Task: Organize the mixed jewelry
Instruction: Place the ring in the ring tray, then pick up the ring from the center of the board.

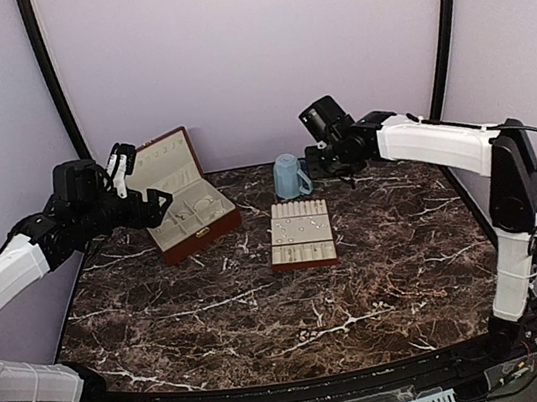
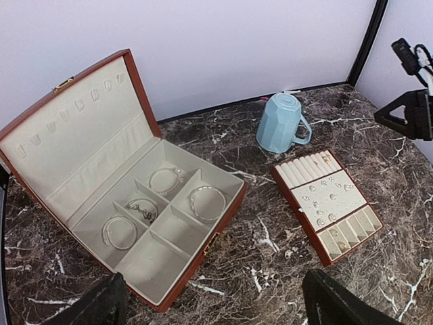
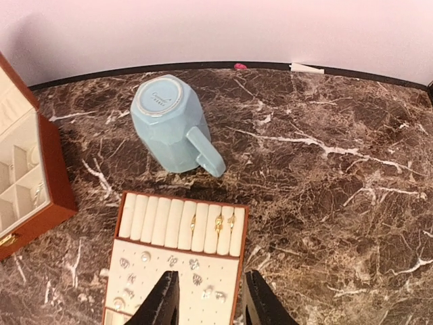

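We see right gripper (image 3: 211, 301) part-spread, empty, above slotted tray (image 3: 243, 237) at frame bottom; left gripper (image 2: 216, 301) spread wide. Risk: fingertip descent scatters tiny jewelry (image 3: 196, 279) or shoves tray.

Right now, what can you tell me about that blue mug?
The mug is pale blue, glossy like ceramic, with faceted sides and one loop handle. It stands upside down, its ringed base with a small stamp facing up, on the dark marble table just behind the tray, not touching it. Nothing else touches it.
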Action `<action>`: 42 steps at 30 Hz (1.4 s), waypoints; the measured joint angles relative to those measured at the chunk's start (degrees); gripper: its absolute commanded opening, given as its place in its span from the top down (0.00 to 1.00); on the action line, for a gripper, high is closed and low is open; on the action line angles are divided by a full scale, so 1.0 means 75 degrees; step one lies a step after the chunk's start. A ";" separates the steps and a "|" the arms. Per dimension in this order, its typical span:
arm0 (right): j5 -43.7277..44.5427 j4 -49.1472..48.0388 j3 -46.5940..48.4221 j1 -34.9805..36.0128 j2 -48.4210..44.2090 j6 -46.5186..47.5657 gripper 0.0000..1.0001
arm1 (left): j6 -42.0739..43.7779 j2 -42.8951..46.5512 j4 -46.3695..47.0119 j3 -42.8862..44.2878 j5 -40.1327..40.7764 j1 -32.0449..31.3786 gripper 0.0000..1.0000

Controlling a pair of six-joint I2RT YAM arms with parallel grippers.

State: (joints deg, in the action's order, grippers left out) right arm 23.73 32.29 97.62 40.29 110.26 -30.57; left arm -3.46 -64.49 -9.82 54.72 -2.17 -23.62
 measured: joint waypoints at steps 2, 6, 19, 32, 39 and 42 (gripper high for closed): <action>-0.0230 -0.0140 -0.0562 0.0085 -0.0495 -0.0061 0.67 | 0.0020 0.0003 0.0137 -0.0096 0.0041 0.0000 0.08; -0.0612 -0.0259 -0.1271 0.0510 -0.0851 -0.0370 0.66 | 0.0047 0.0015 0.0315 -0.0233 0.0157 0.0000 0.08; -0.1652 -0.0367 -0.1518 0.2699 0.0096 -0.1728 0.66 | 0.0087 0.0047 0.0487 -0.0303 0.0411 0.0000 0.08; -0.1716 0.0388 -0.0472 0.3710 0.1504 -0.2285 0.64 | -0.0006 0.0391 0.0504 -0.0303 0.0399 0.0000 0.08; -0.1545 0.0583 0.0003 0.3730 0.1897 -0.2471 0.67 | -0.0035 0.0449 0.0501 -0.0303 0.0210 0.0000 0.08; -0.1381 0.0723 0.0341 0.3730 0.2168 -0.2559 0.68 | -0.0050 0.0463 0.0501 -0.0303 0.0137 0.0000 0.08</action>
State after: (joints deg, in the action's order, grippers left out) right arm 13.37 37.71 100.18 68.27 126.52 -49.76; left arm -3.84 -61.01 -6.07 52.45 -1.15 -23.62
